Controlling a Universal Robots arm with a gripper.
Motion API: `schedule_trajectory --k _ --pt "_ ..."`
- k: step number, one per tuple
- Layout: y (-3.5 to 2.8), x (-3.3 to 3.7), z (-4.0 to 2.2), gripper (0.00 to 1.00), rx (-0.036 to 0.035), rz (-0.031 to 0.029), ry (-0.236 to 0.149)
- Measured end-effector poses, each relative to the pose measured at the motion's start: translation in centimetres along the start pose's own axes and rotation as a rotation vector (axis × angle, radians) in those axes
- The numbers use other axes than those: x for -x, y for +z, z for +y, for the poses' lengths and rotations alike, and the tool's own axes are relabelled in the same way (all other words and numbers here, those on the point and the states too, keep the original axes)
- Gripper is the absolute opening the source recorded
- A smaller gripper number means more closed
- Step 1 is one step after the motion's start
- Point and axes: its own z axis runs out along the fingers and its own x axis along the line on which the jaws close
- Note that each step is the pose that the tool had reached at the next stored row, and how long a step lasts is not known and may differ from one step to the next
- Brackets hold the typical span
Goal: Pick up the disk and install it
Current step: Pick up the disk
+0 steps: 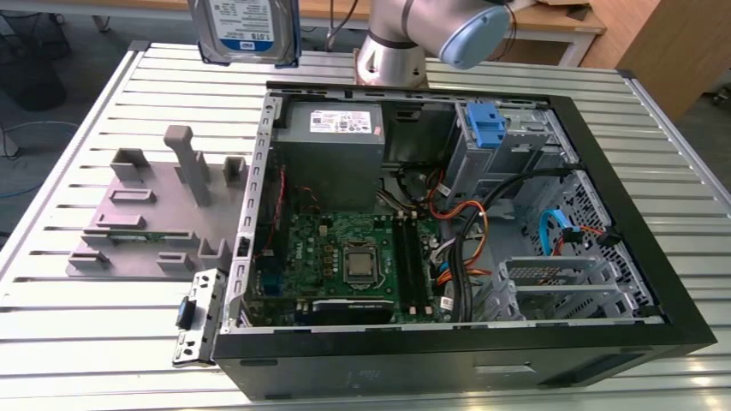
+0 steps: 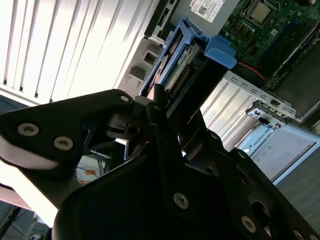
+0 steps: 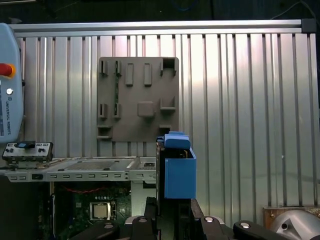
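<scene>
Exterior view: disk [image 1: 246, 30] held high over the table [image 1: 68, 342], beyond the case [image 1: 457, 355].
In the first wrist view the gripper [image 3: 174, 205] pinches it edge-on, jaws pressed on its faces, likely to clear the case walls.

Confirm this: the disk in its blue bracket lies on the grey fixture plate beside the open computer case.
Not right. The disk in its blue bracket does not lie on the grey fixture plate. The end effector grips it, raised off the table, as the exterior view and both wrist views show. The plate does sit beside the open computer case.
</scene>
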Motion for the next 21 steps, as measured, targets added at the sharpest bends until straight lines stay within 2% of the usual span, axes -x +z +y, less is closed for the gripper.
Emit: schedule_trajectory --k 12,16,21 --pt "0.69 -2.45 -0.27 0.35 -0.0001 -0.0004 0.0" --pt "0.95 -3.04 -0.41 0.35 -0.0002 -0.0005 0.0" --pt "1.34 -3.46 -1.32 0.35 0.0042 -0.0003 0.0"
